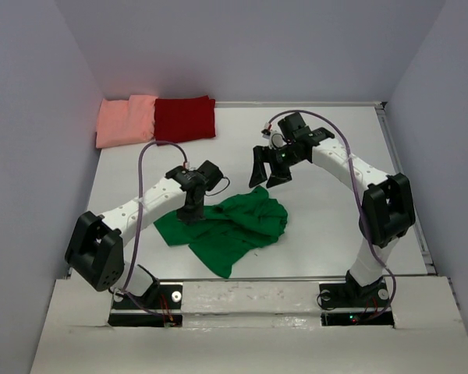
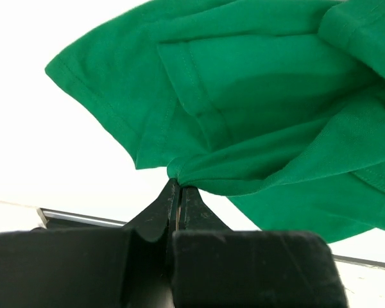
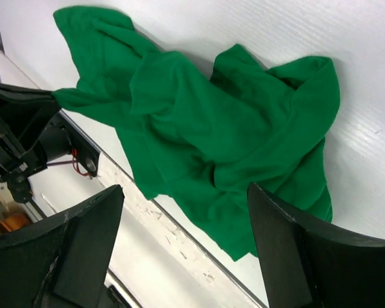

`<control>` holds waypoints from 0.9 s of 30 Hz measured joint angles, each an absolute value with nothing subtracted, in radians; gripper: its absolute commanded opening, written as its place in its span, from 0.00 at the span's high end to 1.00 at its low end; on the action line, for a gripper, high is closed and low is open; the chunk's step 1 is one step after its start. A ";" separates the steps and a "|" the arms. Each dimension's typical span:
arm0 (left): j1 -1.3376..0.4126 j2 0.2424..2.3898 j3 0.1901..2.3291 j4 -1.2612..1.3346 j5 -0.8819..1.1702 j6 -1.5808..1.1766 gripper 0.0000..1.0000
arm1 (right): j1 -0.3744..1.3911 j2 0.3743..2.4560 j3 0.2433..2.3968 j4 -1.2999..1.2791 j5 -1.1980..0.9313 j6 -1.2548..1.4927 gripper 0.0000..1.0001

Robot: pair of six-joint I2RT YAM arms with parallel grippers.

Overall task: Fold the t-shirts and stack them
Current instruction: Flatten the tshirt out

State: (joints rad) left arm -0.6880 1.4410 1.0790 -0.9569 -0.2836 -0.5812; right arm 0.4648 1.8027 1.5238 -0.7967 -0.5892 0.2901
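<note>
The bright green t-shirt (image 1: 228, 226) lies crumpled near the table's front edge. My left gripper (image 1: 192, 212) is shut on a bunched fold at its left part; in the left wrist view the fabric (image 2: 256, 102) spreads away from the pinched tips (image 2: 178, 185). My right gripper (image 1: 267, 176) is open and empty, held above the table just beyond the shirt's far edge; its view looks down on the shirt (image 3: 205, 135) between its fingers (image 3: 83, 244). The salmon-pink shirt (image 1: 125, 120) and the dark red shirt (image 1: 185, 118) lie folded side by side at the back left.
A metal strip (image 1: 296, 278) marks the table's front edge, close to the green shirt's near corner. Grey walls (image 1: 31, 140) close in the left, back and right. The left arm (image 3: 19, 128) shows in the right wrist view.
</note>
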 measured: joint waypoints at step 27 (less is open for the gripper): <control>-0.625 1.335 0.921 -0.819 -0.032 -0.590 1.00 | 0.595 2.016 1.707 -0.716 -0.655 0.198 0.22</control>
State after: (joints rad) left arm -0.6250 1.3354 0.9207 -0.8192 -0.0319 -0.5900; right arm 0.5953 2.0163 1.7073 -0.7162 -0.6548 0.1978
